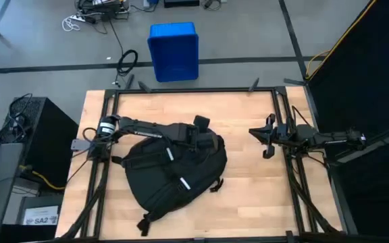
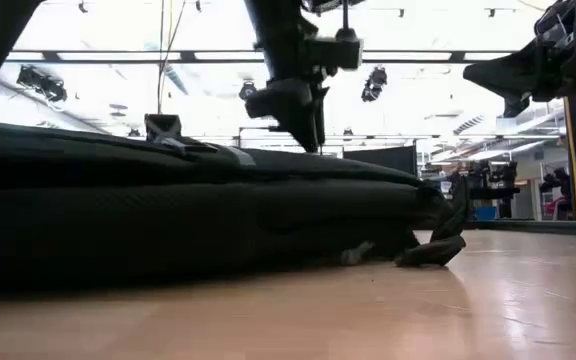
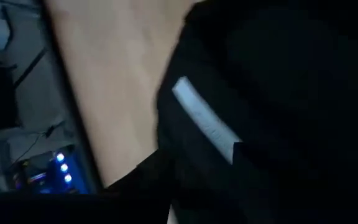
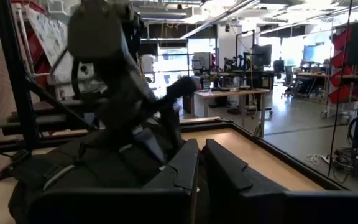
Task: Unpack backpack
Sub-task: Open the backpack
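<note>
The black backpack (image 1: 174, 172) lies flat on the wooden table, left of the middle, with white reflective stripes (image 1: 186, 182) on its upper face and straps trailing toward the near edge. My left gripper (image 1: 198, 135) hangs over the backpack's far edge, pointing down at its top (image 2: 308, 130). In the left wrist view the backpack (image 3: 272, 112) and one stripe fill the right part of the picture. My right gripper (image 1: 267, 138) waits shut in the air to the right of the backpack, holding nothing (image 4: 199, 171).
A blue bin (image 1: 173, 50) stands on the floor beyond the far edge. A black frame (image 1: 194, 90) borders the table. A black box (image 1: 36, 128) stands off the left side. Bare wood (image 1: 255, 189) lies between the backpack and the right arm.
</note>
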